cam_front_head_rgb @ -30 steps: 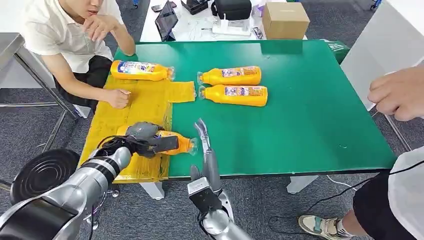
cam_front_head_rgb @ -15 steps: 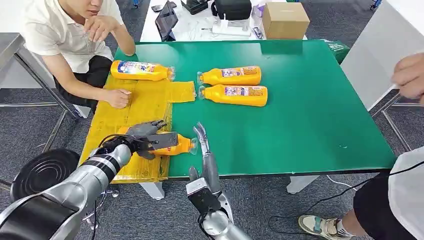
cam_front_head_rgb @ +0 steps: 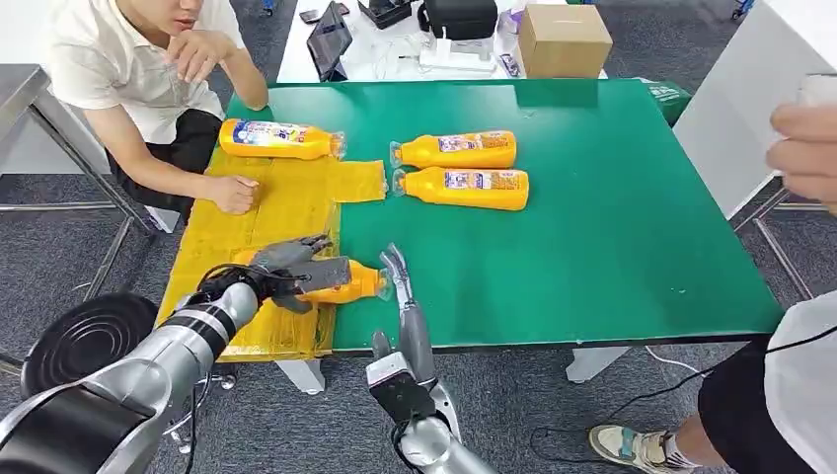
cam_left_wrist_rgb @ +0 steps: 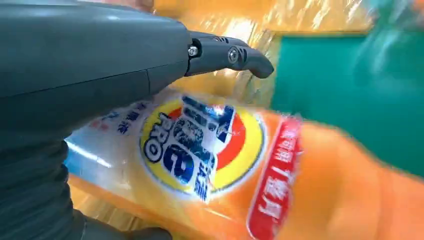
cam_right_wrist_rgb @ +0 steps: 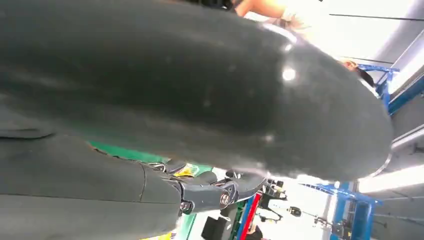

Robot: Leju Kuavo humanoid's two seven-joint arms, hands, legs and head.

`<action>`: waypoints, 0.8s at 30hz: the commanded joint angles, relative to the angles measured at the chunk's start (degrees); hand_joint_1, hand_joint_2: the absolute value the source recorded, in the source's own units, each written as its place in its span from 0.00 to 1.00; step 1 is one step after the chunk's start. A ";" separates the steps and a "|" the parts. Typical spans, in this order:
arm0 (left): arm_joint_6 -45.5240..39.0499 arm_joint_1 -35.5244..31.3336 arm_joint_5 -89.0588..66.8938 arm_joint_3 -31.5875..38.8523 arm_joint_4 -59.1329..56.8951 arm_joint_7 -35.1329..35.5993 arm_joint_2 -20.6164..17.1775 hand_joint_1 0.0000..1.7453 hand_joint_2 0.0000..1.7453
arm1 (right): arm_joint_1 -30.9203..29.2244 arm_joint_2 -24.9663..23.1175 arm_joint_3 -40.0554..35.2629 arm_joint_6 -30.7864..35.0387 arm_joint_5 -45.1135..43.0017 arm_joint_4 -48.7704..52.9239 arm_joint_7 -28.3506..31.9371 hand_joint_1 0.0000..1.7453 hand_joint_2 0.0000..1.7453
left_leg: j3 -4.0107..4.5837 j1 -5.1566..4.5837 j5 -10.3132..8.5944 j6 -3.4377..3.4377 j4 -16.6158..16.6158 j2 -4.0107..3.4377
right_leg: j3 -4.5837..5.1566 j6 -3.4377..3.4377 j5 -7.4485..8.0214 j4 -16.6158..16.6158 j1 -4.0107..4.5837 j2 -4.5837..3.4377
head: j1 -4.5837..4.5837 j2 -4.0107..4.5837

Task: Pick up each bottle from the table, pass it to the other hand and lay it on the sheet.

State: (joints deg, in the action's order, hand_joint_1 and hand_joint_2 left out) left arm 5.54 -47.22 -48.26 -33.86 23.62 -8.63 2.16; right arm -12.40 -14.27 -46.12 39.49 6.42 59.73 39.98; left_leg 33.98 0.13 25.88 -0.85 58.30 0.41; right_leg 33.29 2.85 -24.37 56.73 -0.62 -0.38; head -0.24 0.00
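Right hand point(cam_front_head_rgb: 400, 296) at lower centre of the head view, fingers straight and stretched toward the table edge, holding nothing, tips just beside the cap of the near bottle. Right wrist view is mostly the hand's own dark cover point(cam_right_wrist_rgb: 190, 90), blurred.

Left hand point(cam_front_head_rgb: 291, 269) lower left of centre, fingers spread and loose over the near bottle point(cam_front_head_rgb: 345, 283); looks to be resting on it rather than clamped, can't tell for sure. Left wrist view: fingers point(cam_left_wrist_rgb: 227, 54) raised off the label, bottle point(cam_left_wrist_rgb: 260, 175) lying beneath the palm, blurred.

Near bottle is orange, lying on its side at the near right edge of the yellow sheet point(cam_front_head_rgb: 286, 197), cap end poking onto the green table point(cam_front_head_rgb: 612, 237).

Mid frame: two more orange bottles lie side by side on bare green, caps pointing left toward the sheet: front one point(cam_front_head_rgb: 464, 188), rear one point(cam_front_head_rgb: 456, 150), close together, can't tell if touching. Both just right of the sheet's tab.

Upper left: fourth bottle point(cam_front_head_rgb: 279, 139) lying at the sheet's far edge, cap to the right. A seated person's fist point(cam_front_head_rgb: 234, 194) rests on the sheet's left side.

Right edge: another person's hand point(cam_front_head_rgb: 804, 148) above the table side.

Top: cardboard box point(cam_front_head_rgb: 563, 39) and black bag point(cam_front_head_rgb: 459, 18) on a white table behind.
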 commanded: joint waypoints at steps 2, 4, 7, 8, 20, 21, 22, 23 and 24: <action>-11.55 3.40 12.61 14.11 8.68 2.53 0.87 0.00 1.00 | -0.02 1.66 -0.47 0.51 8.21 4.43 0.02 0.00 0.00 | -0.10 -0.02 0.03 0.02 -0.05 -0.05 | -0.09 -0.05 -0.02 -0.04 -0.01 -0.01 | 0.00 0.00; -11.13 2.74 19.47 19.91 6.23 1.58 1.62 0.00 1.00 | -0.46 1.41 -1.72 0.51 9.27 5.24 0.02 0.00 0.00 | -0.08 0.00 0.03 0.03 -0.03 -0.12 | -0.06 -0.06 -0.01 -0.02 0.01 -0.05 | 0.00 0.00; -10.62 1.97 25.82 24.92 3.96 -0.67 1.34 0.00 1.00 | -1.15 1.35 -3.78 0.51 8.92 4.89 0.02 0.00 0.00 | -0.12 0.03 0.06 0.06 0.00 -0.19 | -0.07 -0.10 -0.03 0.01 0.04 -0.09 | 0.00 0.00; -10.56 1.98 25.91 24.80 3.87 -1.40 1.04 0.00 1.00 | -1.11 1.34 -4.11 0.51 8.70 4.73 0.02 0.00 0.00 | -0.07 0.03 0.04 0.05 0.01 -0.18 | -0.02 -0.08 -0.01 0.01 0.04 -0.10 | -0.02 0.00; -8.60 3.35 24.16 21.82 5.65 -3.63 -0.42 0.00 1.00 | -1.10 2.09 -4.58 0.51 7.56 4.63 0.02 0.00 0.00 | -0.11 0.02 0.04 0.05 -0.02 -0.04 | -0.13 -0.08 -0.04 -0.01 0.03 -0.01 | 0.00 0.00; -8.10 3.61 23.80 21.04 6.25 -3.62 -0.53 0.00 1.00 | -1.31 2.21 -4.77 0.51 7.87 4.54 0.02 0.00 0.00 | -0.12 0.03 0.03 0.05 -0.03 -0.03 | -0.14 -0.08 -0.03 -0.03 0.04 0.00 | 0.00 0.00; -7.21 3.82 23.45 20.22 6.66 -3.62 -0.85 0.00 1.00 | -1.30 2.24 -4.76 0.51 7.83 4.55 0.02 0.00 0.00 | -0.07 0.01 0.01 0.04 -0.03 -0.02 | -0.09 -0.06 -0.01 -0.02 0.01 -0.01 | -0.02 0.00; -7.21 3.82 23.45 20.22 6.66 -3.62 -0.85 0.00 1.00 | -1.30 2.24 -4.76 0.51 7.83 4.55 0.02 0.00 0.00 | -0.14 0.03 0.04 0.06 -0.03 -0.04 | -0.15 -0.09 -0.03 -0.03 0.04 -0.01 | 0.00 0.00; -6.58 4.02 23.10 19.53 7.05 -3.80 -1.17 0.00 1.00 | -1.24 2.35 -4.71 0.51 7.79 4.67 0.02 0.00 0.00 | -0.14 0.02 0.02 0.06 -0.04 -0.03 | -0.14 -0.09 -0.02 -0.03 0.03 0.00 | -0.02 0.00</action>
State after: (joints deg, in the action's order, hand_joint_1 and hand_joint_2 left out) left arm -3.32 -42.37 -24.13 -13.22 30.67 -12.24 2.32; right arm -12.38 -13.70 -48.48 39.91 14.38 64.65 40.00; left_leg 33.99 0.13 25.87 -0.84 58.30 0.46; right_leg 33.28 2.85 -24.37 56.74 -0.63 -0.37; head -0.26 0.00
